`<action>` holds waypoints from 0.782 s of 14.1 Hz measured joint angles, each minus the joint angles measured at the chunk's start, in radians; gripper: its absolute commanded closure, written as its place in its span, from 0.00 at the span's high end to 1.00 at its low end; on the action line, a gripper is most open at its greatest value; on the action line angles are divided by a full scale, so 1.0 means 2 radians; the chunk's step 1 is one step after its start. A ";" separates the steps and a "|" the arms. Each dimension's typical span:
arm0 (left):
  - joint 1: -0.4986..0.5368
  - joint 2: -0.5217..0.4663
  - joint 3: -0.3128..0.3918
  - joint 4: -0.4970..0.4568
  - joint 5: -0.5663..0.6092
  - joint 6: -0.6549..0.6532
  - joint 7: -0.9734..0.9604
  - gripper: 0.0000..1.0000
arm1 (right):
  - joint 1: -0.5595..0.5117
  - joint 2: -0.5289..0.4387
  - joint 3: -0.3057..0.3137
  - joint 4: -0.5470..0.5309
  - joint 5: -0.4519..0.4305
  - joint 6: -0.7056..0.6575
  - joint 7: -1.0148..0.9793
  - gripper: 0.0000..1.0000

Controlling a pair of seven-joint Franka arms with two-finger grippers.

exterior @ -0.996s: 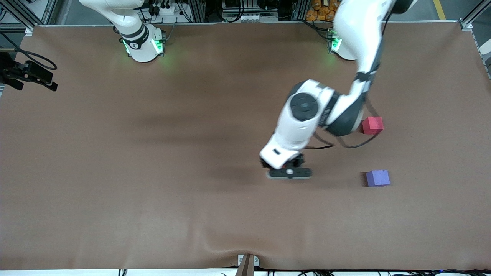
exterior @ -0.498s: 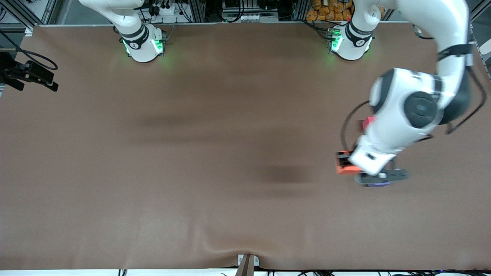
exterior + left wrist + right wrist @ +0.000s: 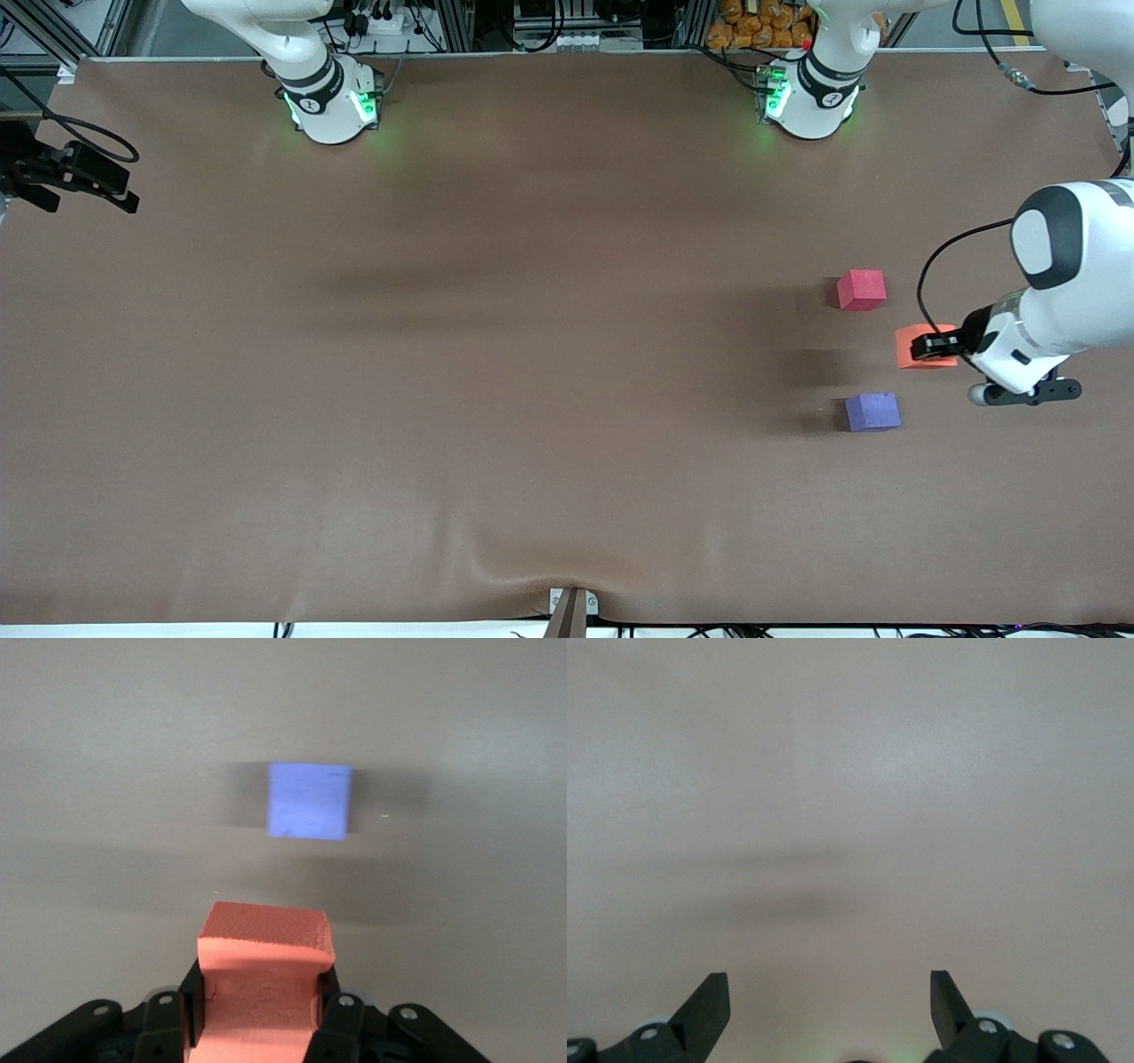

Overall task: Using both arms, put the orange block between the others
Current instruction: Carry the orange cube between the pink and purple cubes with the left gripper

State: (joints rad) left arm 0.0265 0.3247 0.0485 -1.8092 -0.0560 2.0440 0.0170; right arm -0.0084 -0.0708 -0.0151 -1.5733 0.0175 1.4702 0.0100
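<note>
Orange foam block (image 3: pixel 921 346) pinched in my left gripper (image 3: pixel 932 346), up in air over table (image 3: pixel 532 354) toward left arm's end, off line between red-pink cube (image 3: pixel 861 290) and purple cube (image 3: pixel 873 412). Foam squashed by fingers (image 3: pixel 340 1023); risk it springs or skews on release. Gap narrow; risk knocking a neighbour while lowering. Right gripper (image 3: pixel 829 1010) spread wide, empty, waiting

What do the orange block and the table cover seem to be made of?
The orange block, pinched in the left gripper, looks like matte foam: grainy, pitted faces, dented sides. The table cover looks like a dull brown sheet, perhaps paper or fabric; it ripples near its edge.
</note>
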 measured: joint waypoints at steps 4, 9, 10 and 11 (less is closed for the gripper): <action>-0.002 -0.005 -0.006 -0.106 0.000 0.143 -0.001 0.00 | 0.000 0.000 0.000 0.000 0.000 0.000 0.000 1.00; -0.004 -0.004 -0.009 -0.189 0.000 0.243 -0.002 0.00 | 0.000 0.000 0.000 0.000 0.000 0.000 0.000 1.00; -0.004 -0.003 -0.009 -0.194 0.000 0.251 -0.002 0.00 | 0.000 0.000 0.000 0.000 0.000 0.000 0.000 1.00; -0.004 -0.001 -0.009 -0.197 0.000 0.256 -0.002 0.00 | 0.000 0.000 0.000 0.000 0.000 0.000 0.000 1.00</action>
State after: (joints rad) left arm 0.0183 0.3226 0.0302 -2.2027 -0.0568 2.5562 0.0126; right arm -0.0082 -0.0707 -0.0151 -1.5733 0.0175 1.4702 0.0099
